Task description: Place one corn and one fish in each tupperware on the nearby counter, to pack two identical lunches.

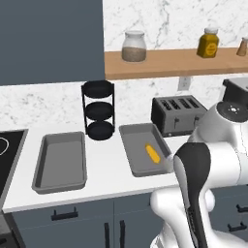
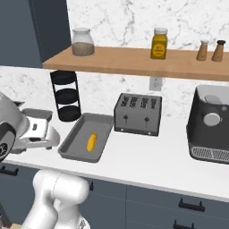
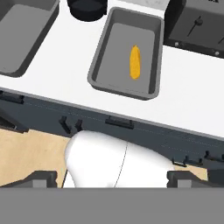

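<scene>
Two grey tupperware trays lie side by side on the white counter point(image 1: 106, 167). The left tupperware point(image 1: 60, 162) point(image 3: 22, 35) has nothing in it. In the right tupperware point(image 1: 137, 145) point(image 2: 76, 139) point(image 3: 116, 48) lies one yellow-orange corn point(image 1: 152, 153) point(image 2: 91, 142) point(image 3: 135, 62). The fish is out of view. My gripper point(image 3: 114, 178) is open and holds nothing. It hangs in front of the counter's edge, back from the right tupperware, above the drawers and the floor. My hand point(image 2: 38, 132) shows at the left of the right base view.
A dark toaster point(image 1: 177, 115) point(image 2: 137, 114) stands right of the corn's tray. A black three-tier stand point(image 1: 99, 110) point(image 2: 67, 96) sits behind the trays. A coffee machine point(image 2: 210, 125) is far right, a cooktop point(image 1: 7, 155) far left. A wooden shelf point(image 2: 134, 60) holds jars.
</scene>
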Tool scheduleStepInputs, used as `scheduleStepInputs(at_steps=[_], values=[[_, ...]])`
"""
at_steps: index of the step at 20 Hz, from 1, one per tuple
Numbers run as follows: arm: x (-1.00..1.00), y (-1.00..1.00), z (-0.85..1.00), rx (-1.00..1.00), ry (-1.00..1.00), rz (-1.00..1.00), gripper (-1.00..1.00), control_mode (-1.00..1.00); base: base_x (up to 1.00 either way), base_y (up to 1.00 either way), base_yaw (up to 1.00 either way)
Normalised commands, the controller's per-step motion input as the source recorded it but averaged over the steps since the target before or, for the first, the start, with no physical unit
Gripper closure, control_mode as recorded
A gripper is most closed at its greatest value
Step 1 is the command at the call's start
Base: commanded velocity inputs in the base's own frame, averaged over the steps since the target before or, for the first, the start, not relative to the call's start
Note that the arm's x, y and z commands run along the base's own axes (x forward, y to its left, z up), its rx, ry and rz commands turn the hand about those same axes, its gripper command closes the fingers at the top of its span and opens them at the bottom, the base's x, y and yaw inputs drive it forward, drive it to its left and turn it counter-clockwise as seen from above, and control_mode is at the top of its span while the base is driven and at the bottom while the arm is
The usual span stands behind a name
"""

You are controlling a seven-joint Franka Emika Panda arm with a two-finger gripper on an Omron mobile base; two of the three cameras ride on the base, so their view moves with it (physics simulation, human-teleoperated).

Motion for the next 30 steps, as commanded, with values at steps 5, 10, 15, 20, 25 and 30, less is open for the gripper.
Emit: scheduleStepInputs(at_steps=[5,10,15,20,25,30], values=[[0.00,0.00,0.00,0.00,0.00,0.00,-1.00,1.00,-0.18,-0.98,-0.05],[0.00,0.00,0.00,0.00,0.00,0.00,-1.00,1.00,-0.17,-1.00,-0.02],[0.00,0.00,0.00,0.00,0.00,0.00,-1.00,1.00,-0.70,-1.00,0.00],[0.00,0.00,0.00,0.00,0.00,0.00,-1.00,1.00,-1.00,-0.79,0.00],[0.00,0.00,0.00,0.00,0.00,0.00,-1.00,1.00,-0.40,-0.95,-0.03],[0.00,0.00,0.00,0.00,0.00,0.00,-1.00,1.00,0.20,-0.91,-0.02]])
